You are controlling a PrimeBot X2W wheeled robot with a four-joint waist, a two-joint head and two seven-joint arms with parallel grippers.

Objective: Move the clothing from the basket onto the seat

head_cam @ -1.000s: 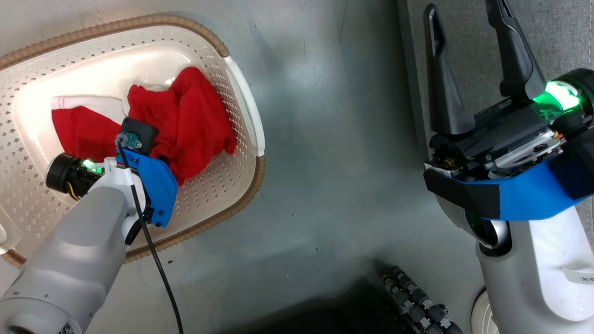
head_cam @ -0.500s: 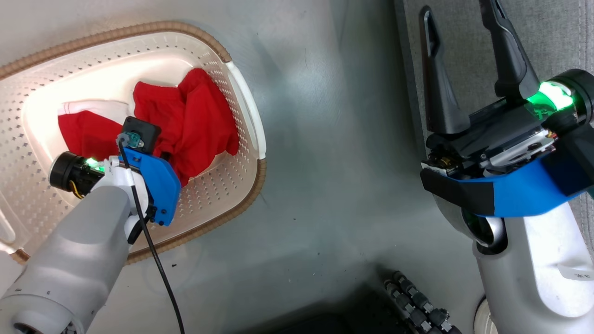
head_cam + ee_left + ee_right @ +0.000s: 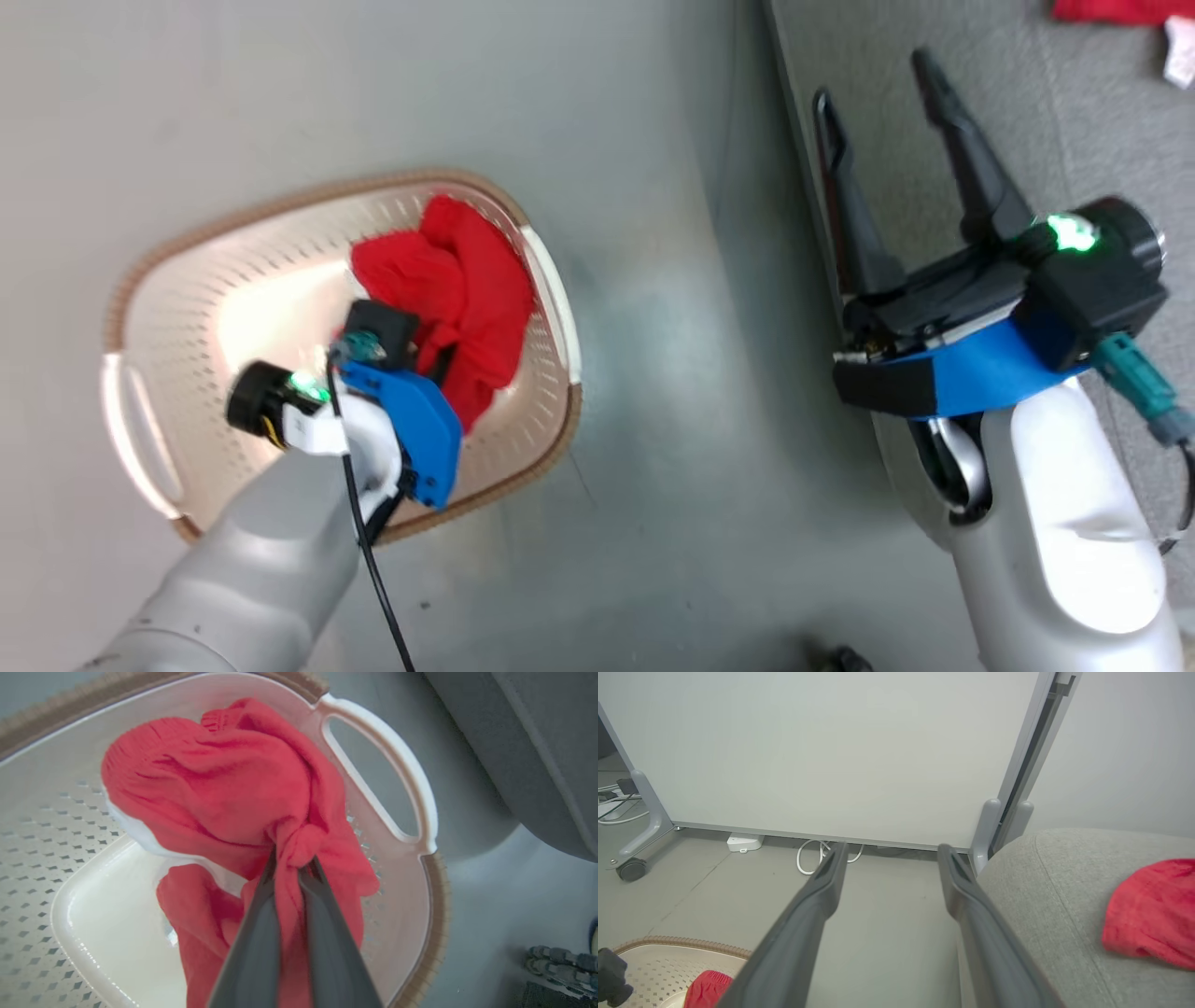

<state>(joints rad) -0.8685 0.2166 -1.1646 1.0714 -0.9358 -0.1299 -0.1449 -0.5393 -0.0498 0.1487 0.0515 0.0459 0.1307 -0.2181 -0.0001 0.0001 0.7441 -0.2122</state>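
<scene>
Head view looks down on the basket [image 3: 187,308], which stands on the grey floor [image 3: 653,420] just beside the seat [image 3: 1074,140]. A bundle of red clothing [image 3: 457,280] is bunched at the end of the basket nearest the seat, with the left arm reaching into it from below.

Left wrist view settles the grip. The left gripper [image 3: 292,858] is closed tight on a twisted fold of the clothing, pinched between the two fingers. The fabric hangs from that fold, with a band of white trim along one edge. Its lower part trails down toward the pale bottom of the basket, so the bundle is gathered up but not clear of the rim. I cannot tell whether this is one garment or two caught together, or whether anything lies hidden beneath it.

The right gripper [image 3: 878,84] hovers by the near edge of the seat with its fingers spread wide and nothing between them.

A red piece [image 3: 1153,910] already lies on the seat, well apart from the basket. The head view catches its edge at the top of the picture, beside a small white tag [image 3: 1178,51]. So part of the job looks done.

What is left, by my reckoning, is to raise the held bundle over the rim, carry it across the strip of floor and let it go on the seat. After that the basket needs a check for leftovers.
</scene>
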